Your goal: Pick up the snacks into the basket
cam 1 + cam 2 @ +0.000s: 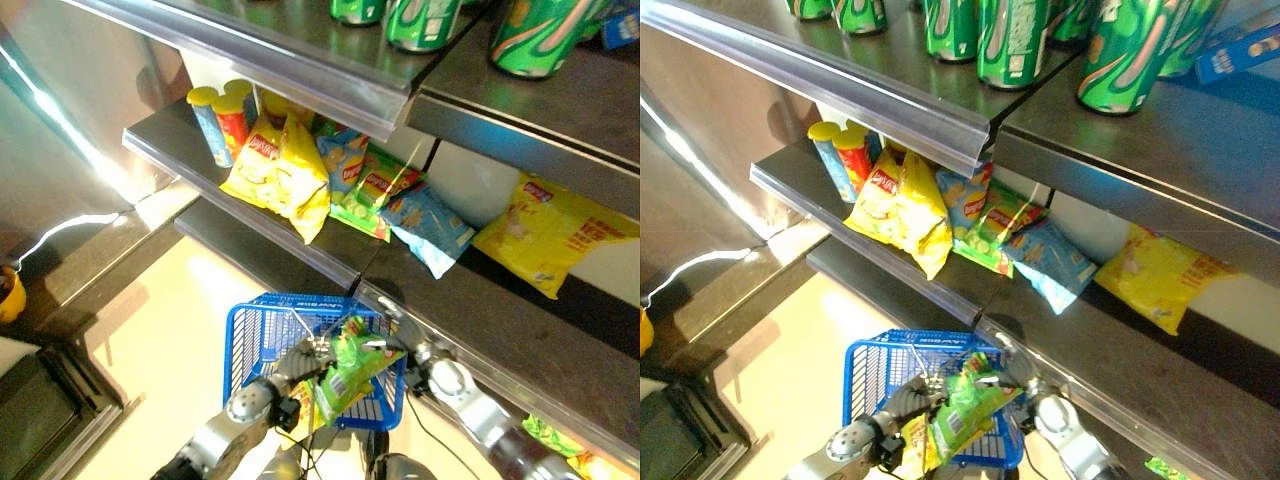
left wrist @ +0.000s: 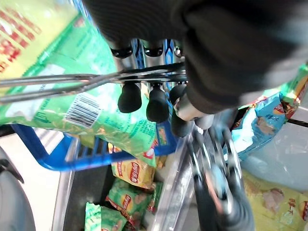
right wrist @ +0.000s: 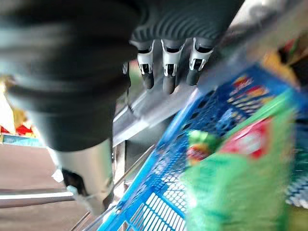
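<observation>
Before steel store shelves (image 1: 300, 240), we hang a blue basket (image 1: 255, 335) by its wire handle, our left hand (image 2: 149, 101) curled round it. A green snack bag (image 1: 350, 375) lies over the rim, just beside our right hand (image 3: 166, 72), its fingers relaxed, holding nothing.

Left hand (image 2: 159, 91) fingers curled closed, right hand (image 3: 166, 67) fingers relaxed, both arms low

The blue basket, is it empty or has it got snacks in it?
Not empty: a green snack bag sits across the blue basket, yellow bags under it.
</observation>
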Robot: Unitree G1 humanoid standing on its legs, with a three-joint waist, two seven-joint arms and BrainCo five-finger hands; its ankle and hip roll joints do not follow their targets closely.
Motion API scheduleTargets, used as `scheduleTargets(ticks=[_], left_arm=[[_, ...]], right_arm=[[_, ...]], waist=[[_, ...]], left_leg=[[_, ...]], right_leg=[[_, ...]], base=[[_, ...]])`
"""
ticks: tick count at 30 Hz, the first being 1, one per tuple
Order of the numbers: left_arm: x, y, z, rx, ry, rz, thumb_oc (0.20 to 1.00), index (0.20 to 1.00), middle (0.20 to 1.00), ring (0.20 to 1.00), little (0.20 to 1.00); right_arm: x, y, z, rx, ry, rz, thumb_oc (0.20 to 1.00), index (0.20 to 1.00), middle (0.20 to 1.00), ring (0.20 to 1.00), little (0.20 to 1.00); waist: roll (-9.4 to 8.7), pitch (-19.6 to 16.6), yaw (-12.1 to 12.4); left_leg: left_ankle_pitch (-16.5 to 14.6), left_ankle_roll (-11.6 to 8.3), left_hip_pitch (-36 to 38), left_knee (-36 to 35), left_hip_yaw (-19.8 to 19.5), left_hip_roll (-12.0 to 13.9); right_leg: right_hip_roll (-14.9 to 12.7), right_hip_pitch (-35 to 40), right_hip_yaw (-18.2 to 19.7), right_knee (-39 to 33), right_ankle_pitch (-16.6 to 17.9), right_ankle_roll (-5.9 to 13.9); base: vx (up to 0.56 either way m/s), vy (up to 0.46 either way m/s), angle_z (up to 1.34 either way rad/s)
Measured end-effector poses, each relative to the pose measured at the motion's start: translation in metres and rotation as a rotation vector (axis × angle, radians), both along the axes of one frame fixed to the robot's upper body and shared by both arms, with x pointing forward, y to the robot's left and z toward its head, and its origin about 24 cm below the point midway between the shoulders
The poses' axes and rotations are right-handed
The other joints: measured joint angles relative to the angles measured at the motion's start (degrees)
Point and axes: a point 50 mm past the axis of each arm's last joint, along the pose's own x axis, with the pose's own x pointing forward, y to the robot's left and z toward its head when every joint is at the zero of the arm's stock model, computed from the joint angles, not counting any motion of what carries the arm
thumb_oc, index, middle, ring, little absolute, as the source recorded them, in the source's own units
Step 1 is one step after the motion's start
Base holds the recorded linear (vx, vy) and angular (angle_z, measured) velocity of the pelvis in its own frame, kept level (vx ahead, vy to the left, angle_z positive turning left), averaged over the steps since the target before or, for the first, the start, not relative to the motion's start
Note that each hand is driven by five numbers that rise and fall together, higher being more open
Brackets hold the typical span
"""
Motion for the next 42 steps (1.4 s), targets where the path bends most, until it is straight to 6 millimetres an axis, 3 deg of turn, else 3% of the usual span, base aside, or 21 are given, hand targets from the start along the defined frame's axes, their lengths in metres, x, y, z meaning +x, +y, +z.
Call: scheduleTargets(ticks=[5,7,10,19,27,32,35,42], left_arm=[[-0.012,0.021,-0.017,-0.029,0.068,0.138,0.2,0.2,0.2,0.2,0.2],[-0.019,0.032,-0.025,-0.037,0.096,0.209,0.2,0.2,0.2,0.2,0.2],[-0.027,0.044,-0.035,-0.018,0.135,0.272,0.2,0.2,0.2,0.2,0.2],[-0.048,0.07,-0.067,0.112,0.216,0.388,0.2,0.2,0.2,0.2,0.2],[-0.075,0.092,-0.093,0.261,0.316,0.423,0.2,0.2,0.2,0.2,0.2],[-0.117,0.096,-0.124,0.377,0.512,0.397,0.2,0.2,0.2,0.2,0.2],[-0.137,0.092,-0.137,0.43,0.604,0.374,0.2,0.2,0.2,0.2,0.2],[-0.151,0.097,-0.143,0.463,0.671,0.389,0.2,0.2,0.2,0.2,0.2]], right_arm=[[-0.037,-0.023,-0.028,0.037,0.138,-0.051,1.0,1.0,1.0,1.0,1.0],[-0.058,-0.031,-0.042,0.034,0.212,-0.052,1.0,1.0,1.0,1.0,1.0],[-0.071,-0.039,-0.049,0.023,0.26,-0.057,1.0,1.0,1.0,1.0,1.0],[-0.133,-0.085,-0.105,-0.061,0.576,-0.252,1.0,1.0,1.0,1.0,1.0],[-0.178,-0.092,-0.139,-0.094,0.791,-0.416,1.0,1.0,1.0,1.0,1.0],[-0.207,-0.097,-0.153,-0.109,0.929,-0.538,1.0,1.0,1.0,1.0,1.0],[-0.216,-0.095,-0.158,-0.08,0.982,-0.615,1.0,1.0,1.0,1.0,1.0],[-0.204,-0.094,-0.157,-0.052,0.945,-0.637,1.0,1.0,1.0,1.0,1.0]], waist=[[-0.97,-1.95,-0.82],[-0.73,-4.16,-1.61],[-0.34,-5.52,-2.05],[0.27,-11.31,-2.12],[1.28,-14.57,-2.13],[2.76,-15.98,-2.15],[3.1,-16.39,-2.13],[3.5,-17.84,-2.0]], left_leg=[[-0.4,-0.09,2.85,-1.28,1.09,0.86],[-0.4,-0.1,3.08,-1.94,1.23,1.09],[-0.28,-0.02,4.92,-2.8,1.43,1.38],[-0.9,-0.4,9.18,-4.93,2.96,2.35],[-1.12,-0.73,11.52,-6.09,3.21,3.07],[-1.22,-0.83,12.38,-6.59,3.32,3.25],[-1.16,-0.8,12.72,-7.13,3.26,3.55],[-1.74,-0.88,13.03,-7.19,3.78,3.69]], right_leg=[[0.83,2.64,0.4,-1.61,0.05,-0.24],[1.13,2.75,0.6,-2.24,0.05,-0.27],[1.47,4.66,0.65,-3.59,0.25,-0.33],[2.24,8.71,1.05,-6.59,0.36,-0.34],[3.1,11.4,1.03,-8.66,0.58,-0.48],[3.34,12.38,1.05,-9.56,0.64,-0.47],[3.63,12.5,0.93,-9.83,0.8,-0.73],[3.63,12.52,0.97,-10.07,0.85,-0.82]], base=[[0.07,-0.014,-0.1],[0.09,-0.019,-0.04],[0.05,-0.012,-0.05],[0.06,-0.008,-0.08],[0.01,0.0,-0.01],[0.0,0.0,0.0],[0.0,0.0,0.0],[0.01,0.0,-0.03]])
